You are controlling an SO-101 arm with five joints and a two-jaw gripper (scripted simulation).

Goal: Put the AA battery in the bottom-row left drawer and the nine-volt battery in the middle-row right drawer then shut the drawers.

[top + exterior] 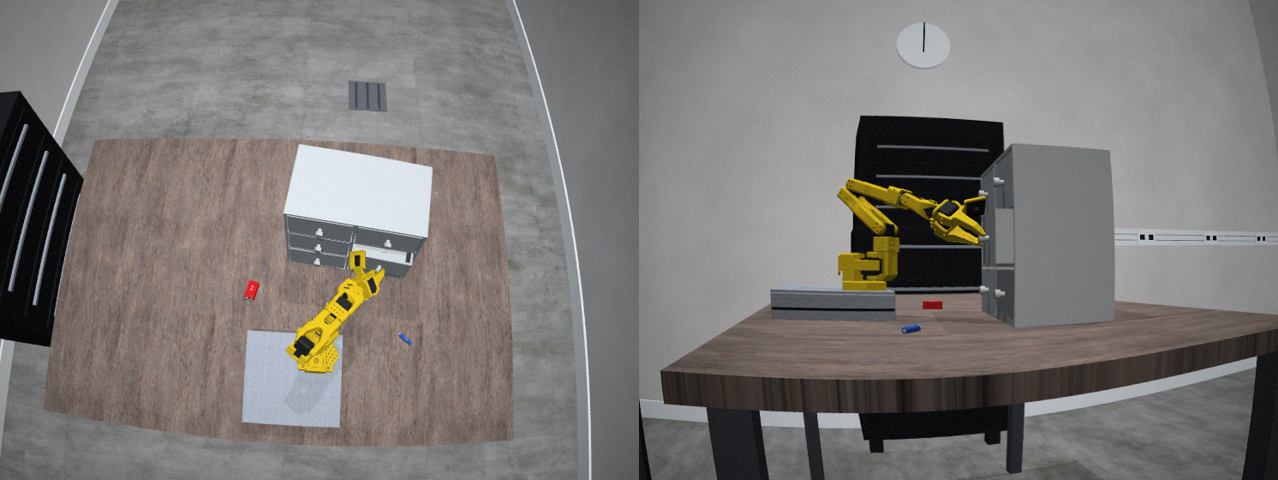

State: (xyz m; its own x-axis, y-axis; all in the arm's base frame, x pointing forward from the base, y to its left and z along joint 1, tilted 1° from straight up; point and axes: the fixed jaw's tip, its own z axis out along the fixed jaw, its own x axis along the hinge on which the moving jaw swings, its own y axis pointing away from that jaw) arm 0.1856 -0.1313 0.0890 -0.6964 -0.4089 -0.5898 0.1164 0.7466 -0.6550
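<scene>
The grey chest (pixel 358 191) stands at the back of the table, with two columns of three drawers facing my arm. Its middle-row right drawer (pixel 385 260) is pulled out a little and shows a pale inside. My gripper (pixel 377 270) is shut on that drawer's white knob (pixel 983 238); it also shows in the side view (pixel 976 237). The red nine-volt battery (pixel 251 290) lies on the table left of the arm and also shows in the side view (pixel 932 304). The blue AA battery (pixel 405 339) lies on the table right of the arm, also in the side view (pixel 910 328).
The arm's base stands on a grey plate (pixel 292 380) at the front of the table. The other five drawers look shut. A black cabinet (pixel 28 217) stands off the table to the left.
</scene>
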